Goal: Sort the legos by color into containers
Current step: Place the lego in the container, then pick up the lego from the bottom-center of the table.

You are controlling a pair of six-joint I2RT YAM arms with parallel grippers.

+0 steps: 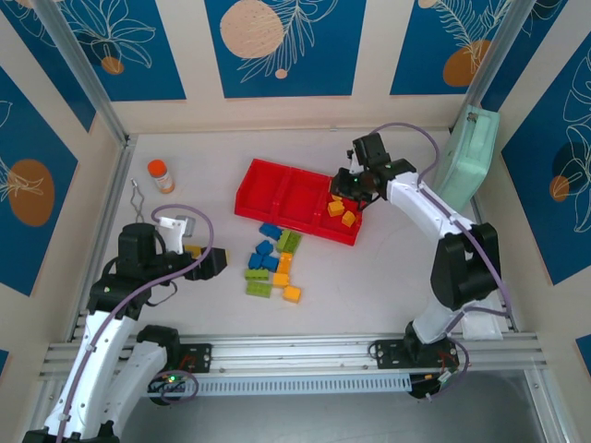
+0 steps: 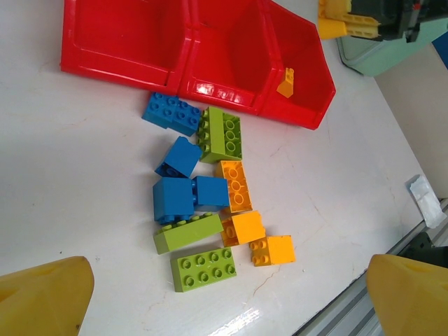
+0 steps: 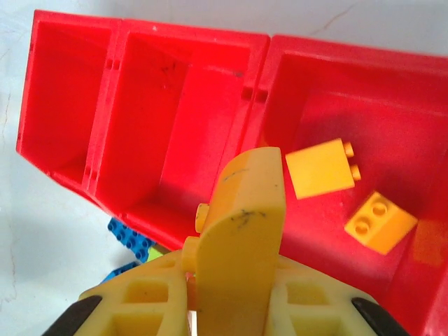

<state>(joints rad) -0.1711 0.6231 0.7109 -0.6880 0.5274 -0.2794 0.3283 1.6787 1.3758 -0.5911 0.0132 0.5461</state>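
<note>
Nearest the arm bases, the left gripper (image 1: 214,262) hovers over the worktop (image 1: 388,277), its fingers spread wide with nothing between them. Just beyond it lie the loose legos (image 1: 273,263) in a tight cluster of blue, lime green and yellow-orange pieces, several touching. Past them sits the red tray (image 1: 263,196), with two yellow-orange bricks (image 3: 320,168) resting in its right compartment. Above that compartment the right gripper (image 1: 355,187) has its fingers closed on a third brick (image 3: 201,215), of which most of the yellow-orange body shows. Farther back stand an orange-capped bottle (image 1: 161,175) on the left and a mint-green case (image 1: 466,157) on the right.
</note>
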